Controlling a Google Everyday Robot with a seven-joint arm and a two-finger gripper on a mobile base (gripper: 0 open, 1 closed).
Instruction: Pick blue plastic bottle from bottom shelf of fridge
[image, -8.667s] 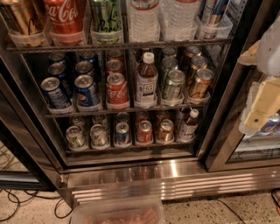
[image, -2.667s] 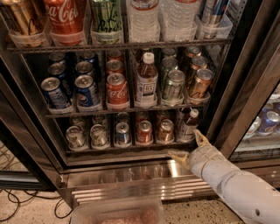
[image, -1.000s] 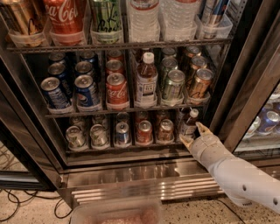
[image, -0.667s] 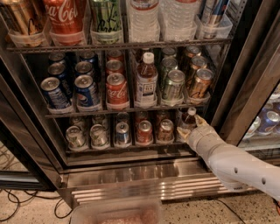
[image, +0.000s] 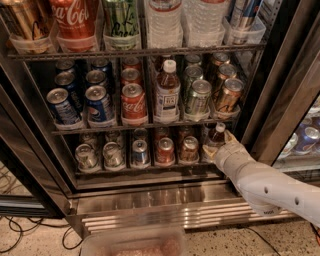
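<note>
One blue plastic bottle (image: 216, 136) standing at right end of bottom shelf (image: 150, 170) in fridge (image: 278, 100); gripper (image: 220, 147) sitting against it, grip state impossible to tell; advising squaring on bottle body, avoiding neighbouring mini can (image: 189, 149).

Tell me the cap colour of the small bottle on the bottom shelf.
White, seen in the camera view; the pincer is at that blue plastic bottle, far right.

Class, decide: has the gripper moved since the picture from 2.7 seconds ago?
Yes. The gripper rose from the steel base to the bottom shelf, beside the blue plastic bottle.
</note>
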